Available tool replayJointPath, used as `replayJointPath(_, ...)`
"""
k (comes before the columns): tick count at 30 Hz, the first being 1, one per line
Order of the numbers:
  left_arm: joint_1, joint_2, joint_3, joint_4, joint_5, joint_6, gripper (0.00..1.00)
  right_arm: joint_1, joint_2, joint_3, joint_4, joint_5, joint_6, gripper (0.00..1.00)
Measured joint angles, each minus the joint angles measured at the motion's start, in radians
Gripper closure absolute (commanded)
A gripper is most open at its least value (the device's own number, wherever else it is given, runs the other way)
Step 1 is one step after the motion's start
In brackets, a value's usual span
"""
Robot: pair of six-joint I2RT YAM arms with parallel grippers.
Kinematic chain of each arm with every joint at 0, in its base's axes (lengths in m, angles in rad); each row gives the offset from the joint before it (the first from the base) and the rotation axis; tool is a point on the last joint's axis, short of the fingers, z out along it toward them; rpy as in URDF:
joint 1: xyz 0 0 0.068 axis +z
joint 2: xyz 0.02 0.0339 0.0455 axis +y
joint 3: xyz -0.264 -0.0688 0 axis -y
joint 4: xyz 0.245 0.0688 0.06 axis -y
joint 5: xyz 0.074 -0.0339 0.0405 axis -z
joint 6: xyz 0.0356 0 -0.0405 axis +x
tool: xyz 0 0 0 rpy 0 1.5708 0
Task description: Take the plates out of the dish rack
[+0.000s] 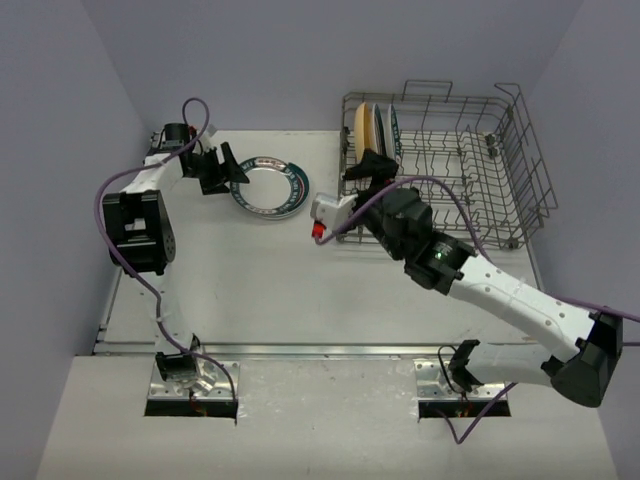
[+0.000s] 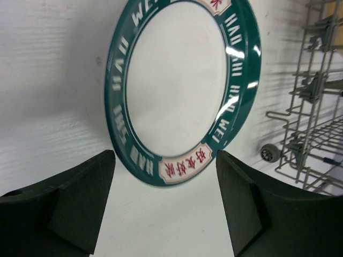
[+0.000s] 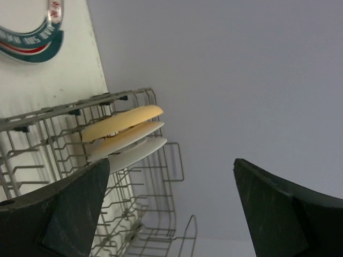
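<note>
Desk: So, what's unloaded?
Photographer: Stacked green-rimmed plates [image 1: 268, 187], flat on bench [image 1: 250, 285], upper left. Three plates [image 1: 364, 127] upright in dish rack [image 1: 531, 172], upper right. Both left fingers [image 2: 75, 209] and right fingers [image 3: 59, 214] spread apart, released.

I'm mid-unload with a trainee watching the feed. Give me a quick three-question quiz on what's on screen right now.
1. True or false: the stacked teal-rimmed plates lie flat on the table, outside the dish rack.
2. How many plates stand on edge in the rack?
3. Which hand is up at the rack's plates? A) left B) right C) neither

Key: 1 true; 2 three; 3 B, the right hand, which is open.
</note>
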State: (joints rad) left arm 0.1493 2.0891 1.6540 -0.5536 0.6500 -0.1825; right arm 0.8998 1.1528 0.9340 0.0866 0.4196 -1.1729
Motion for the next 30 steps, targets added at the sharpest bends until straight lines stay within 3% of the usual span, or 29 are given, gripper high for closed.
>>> replayJointPath(2, -0.005, -0.025, 0.001, -0.029, -0.064, 0.033, 0.11, -0.054, 0.044, 0.15, -0.054, 0.002, 0.13, 0.01)
replayJointPath(9, -0.043, -0.246, -0.026, -0.07, -0.31, 0.159, 0.07, -0.193, 0.138, 0.468, -0.262, 0.001, 0.529, 0.01)
replayJointPath(11, -0.051, -0.33, -0.071, -0.047, -0.354, 0.183, 0.0, -0.238, 0.179, 0.549, -0.351, -0.041, 0.658, 0.01)
replayJointPath(16, -0.064, -0.547, -0.237, 0.013, -0.435, 0.224, 0.0, -0.398, 0.3, 0.717, -0.519, -0.162, 0.923, 0.11)
replayJointPath(19, -0.077, -0.675, -0.327, 0.053, -0.492, 0.248, 0.0, -0.465, 0.377, 0.788, -0.602, -0.235, 1.007, 0.18)
replayJointPath(22, -0.108, -0.767, -0.375, 0.094, -0.549, 0.269, 0.0, -0.519, 0.484, 0.874, -0.683, -0.317, 1.06, 0.19)
replayJointPath(30, -0.279, -0.86, -0.479, 0.175, -0.641, 0.316, 0.0, -0.671, 0.719, 1.001, -0.768, -0.478, 1.126, 0.25)
